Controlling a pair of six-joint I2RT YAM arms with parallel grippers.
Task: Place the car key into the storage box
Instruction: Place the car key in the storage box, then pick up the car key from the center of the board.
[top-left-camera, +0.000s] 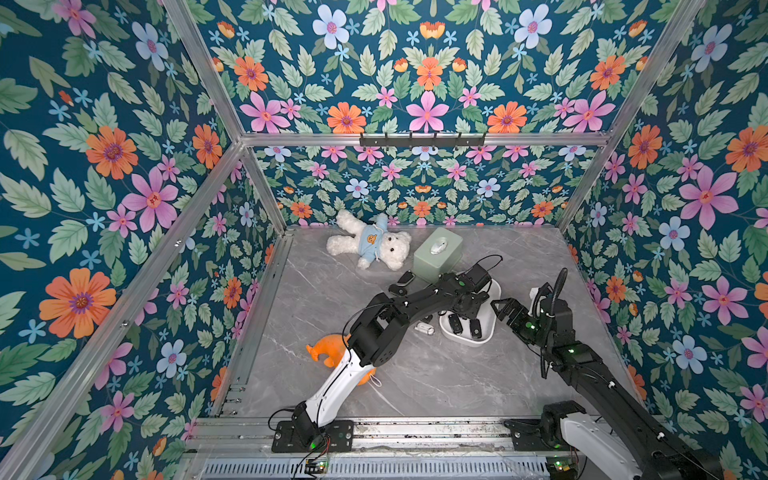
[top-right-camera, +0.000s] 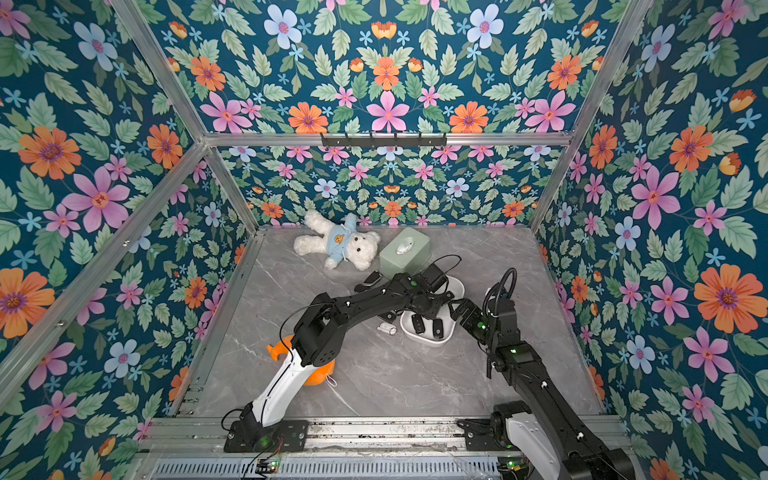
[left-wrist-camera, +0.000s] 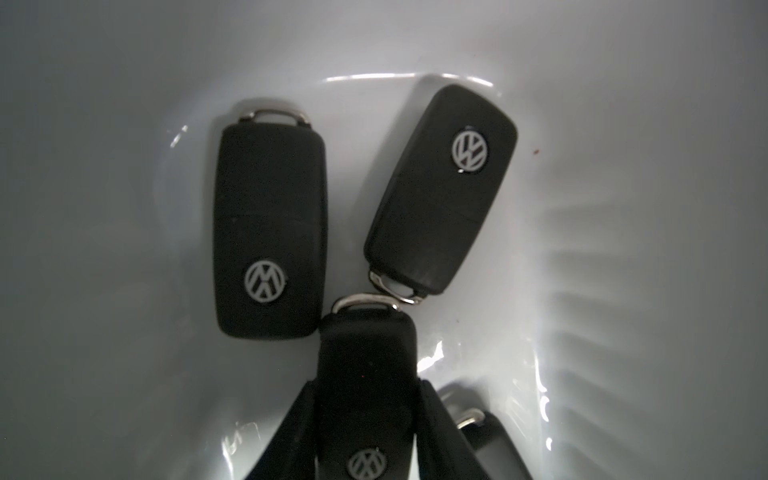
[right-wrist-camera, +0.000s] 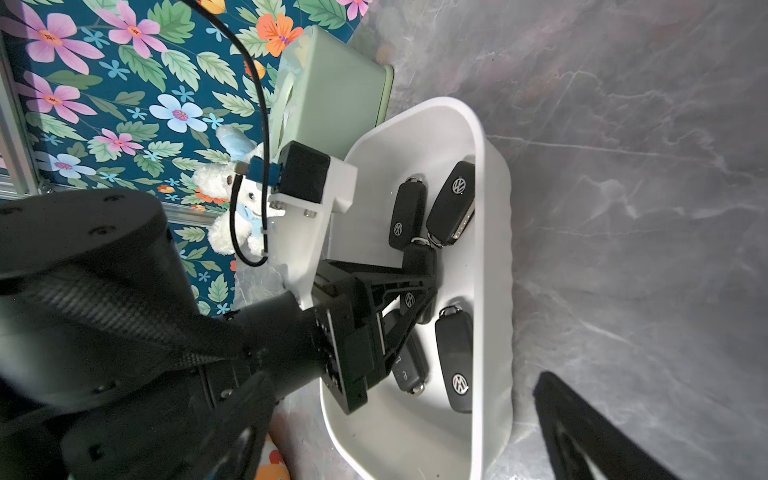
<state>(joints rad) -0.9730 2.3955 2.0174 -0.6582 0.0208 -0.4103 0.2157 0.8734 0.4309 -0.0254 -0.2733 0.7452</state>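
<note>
Left end effector (left-wrist-camera: 365, 388), nearly closed, grips the car key (left-wrist-camera: 368, 345) inside the storage box (left-wrist-camera: 124, 166).

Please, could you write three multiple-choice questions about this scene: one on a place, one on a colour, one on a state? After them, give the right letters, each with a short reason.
1. Where does the teddy bear lie?
A. At the front edge
B. At the back, beside the pale green box
C. Up on the side wall

2. What colour is the storage box?
A. Orange
B. Black
C. White

3. In what state is the left gripper?
A. Shut on a car key inside the storage box
B. Open, above the teddy bear
C. Shut on the pale green box

Answers:
1 B: in both top views the bear lies near the back wall, next to the green box.
2 C: its walls and rim are plain white.
3 A: both wrist views show the fingers pressed against the key's two sides, down in the box.
</note>
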